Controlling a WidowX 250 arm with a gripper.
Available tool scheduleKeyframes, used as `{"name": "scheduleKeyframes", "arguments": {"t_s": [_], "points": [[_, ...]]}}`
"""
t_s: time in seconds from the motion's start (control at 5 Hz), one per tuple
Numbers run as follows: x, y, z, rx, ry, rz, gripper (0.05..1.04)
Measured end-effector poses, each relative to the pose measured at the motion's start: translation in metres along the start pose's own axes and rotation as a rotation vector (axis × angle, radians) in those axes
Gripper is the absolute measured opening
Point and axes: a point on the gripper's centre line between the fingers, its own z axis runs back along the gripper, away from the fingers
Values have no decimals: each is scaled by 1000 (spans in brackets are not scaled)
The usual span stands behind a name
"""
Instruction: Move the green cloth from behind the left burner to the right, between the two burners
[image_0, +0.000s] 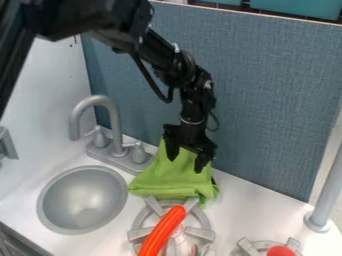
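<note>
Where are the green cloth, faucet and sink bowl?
Green cloth (167, 179): camera view, middle of the fabric.
Faucet (116, 122): camera view, upright part of the curved pipe.
Sink bowl (81, 196): camera view, bare inner surface.

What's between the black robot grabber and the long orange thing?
In the camera view, a crumpled green cloth lies between the gripper and the orange thing, then the back of the gray burner.

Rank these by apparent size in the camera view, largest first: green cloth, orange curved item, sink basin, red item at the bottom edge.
1. Sink basin and green cloth: too alike to rank; the gripper covers some cloth
2. Orange curved item
3. Red item, cut off by the edge
</note>
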Motion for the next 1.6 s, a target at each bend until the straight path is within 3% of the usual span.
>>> {"name": "scheduleKeyframes", "arguments": {"t_s": [0.4, 0.6, 0.8, 1.2, 1.4, 1.6], "points": [[6, 6, -35, 58, 76, -53, 1002], [12, 4, -52, 53, 71, -93, 1002], [17, 0, -56, -5, 37, -105, 1002], [12, -30, -55, -191, -40, -110, 1002], [14, -63, -50, -272, -64, -145, 1002], [6, -95, -45, -324, -55, -210, 1002]]}}
